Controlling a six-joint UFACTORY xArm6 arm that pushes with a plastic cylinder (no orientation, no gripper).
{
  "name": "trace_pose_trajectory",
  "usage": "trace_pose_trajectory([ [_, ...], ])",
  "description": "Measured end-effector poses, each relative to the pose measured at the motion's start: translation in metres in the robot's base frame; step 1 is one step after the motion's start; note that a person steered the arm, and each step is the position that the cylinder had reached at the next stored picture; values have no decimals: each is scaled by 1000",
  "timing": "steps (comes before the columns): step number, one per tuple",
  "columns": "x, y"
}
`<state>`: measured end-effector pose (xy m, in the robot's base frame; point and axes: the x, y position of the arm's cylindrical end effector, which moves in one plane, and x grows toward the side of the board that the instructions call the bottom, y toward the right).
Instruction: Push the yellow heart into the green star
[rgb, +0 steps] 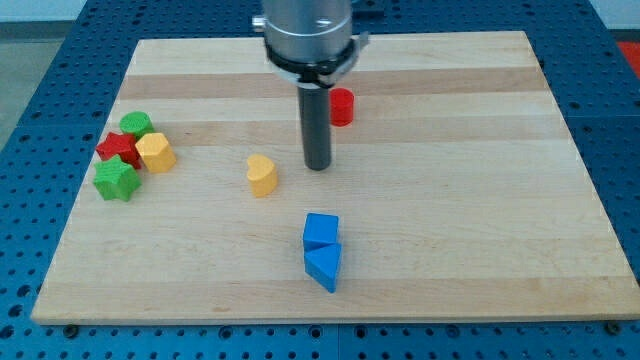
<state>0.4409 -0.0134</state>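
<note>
At the far left of the desk (450, 250) sits a tight cluster of four blocks. The green star (116, 181) is the nearest of them, at the cluster's lower left. Touching it from behind is a red star (118, 148), with a green round-topped block (136, 125) farther back and a yellow hexagon (156, 152) on the cluster's right side.

Right of the cluster, apart from it on open wood, stands the yellow heart (262, 175). Just to the heart's right and slightly farther back is my tip (317, 166), close but not touching. This rig has no fingers, so there is nothing to be apart or together; the rod alone does the pushing.

Farther right, a red cylinder (342, 106) sits partly behind the rod. Nearer the front edge, a blue cube (321, 230) and a blue triangle (324, 266) touch each other, well clear of the path.

The main risk, as I judge it, is the line of push. My tip lies a little far of the heart, so a straight leftward shove would likely catch its far edge, spinning it or sending it off at an angle. The heart could then slip off my tip. A line that runs too far back would drive the heart into the yellow hexagon instead, jostling the cluster and shifting the green star away.
</note>
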Motion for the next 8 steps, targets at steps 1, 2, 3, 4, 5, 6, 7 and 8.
trace_pose_trajectory([
  [1, 1, -33],
  [2, 15, -52],
  [3, 46, -50],
  [4, 53, -77],
  [5, 44, -95],
  [6, 25, -84],
  [7, 3, -85],
  [8, -7, -122],
])
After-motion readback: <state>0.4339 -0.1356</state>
